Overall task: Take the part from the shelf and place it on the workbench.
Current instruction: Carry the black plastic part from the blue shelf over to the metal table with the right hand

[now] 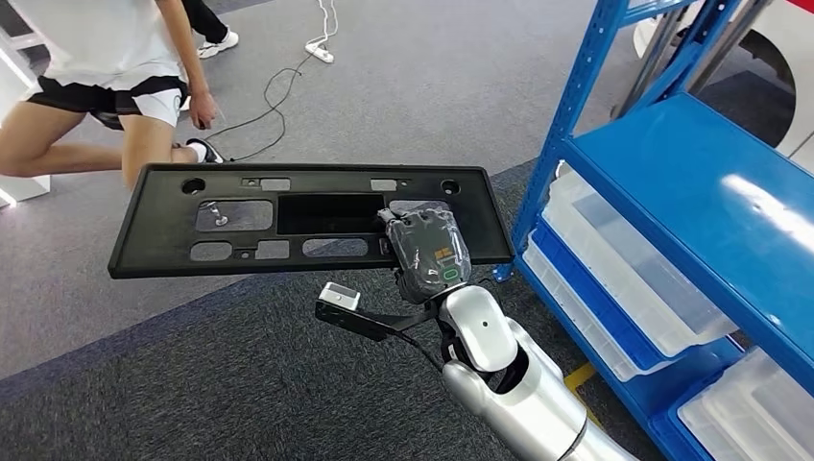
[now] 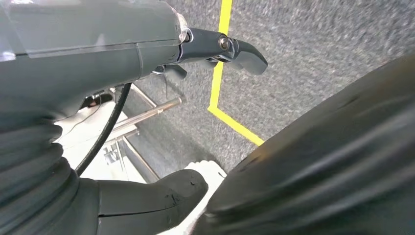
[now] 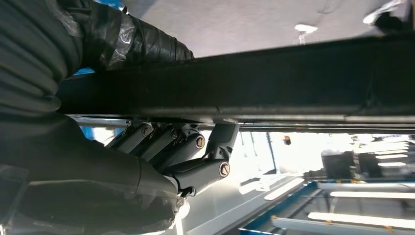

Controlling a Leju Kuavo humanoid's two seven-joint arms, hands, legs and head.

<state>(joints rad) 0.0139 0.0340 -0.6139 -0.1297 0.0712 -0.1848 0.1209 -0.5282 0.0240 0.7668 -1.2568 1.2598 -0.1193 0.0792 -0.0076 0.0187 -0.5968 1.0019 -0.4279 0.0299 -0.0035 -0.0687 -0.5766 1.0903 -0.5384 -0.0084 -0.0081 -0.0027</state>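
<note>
Beside the blue shelf [image 1: 672,163], out over the grey carpet [image 1: 192,384], the right robot hand [image 1: 427,252] holds a long black plastic panel [image 1: 240,219] level in the air. The robot hand grips the panel's near long edge, toward the end closest to the shelf, with its fingers on top and its thumb beneath the edge, as the right wrist view shows. The panel is flat, with several cut-outs and small holes, and most of its length reaches away from the shelf. Clear plastic bins [image 1: 624,279] sit on the shelf's lower levels.

The left robot hand [image 2: 215,49] holds nothing, its thumb and fingers apart above carpet marked with yellow tape [image 2: 222,63].

Beyond the panel, farther from the shelf, a person [image 1: 106,67] in dark shorts crouches on the carpet, near a white power strip [image 1: 319,50] and its cable.
</note>
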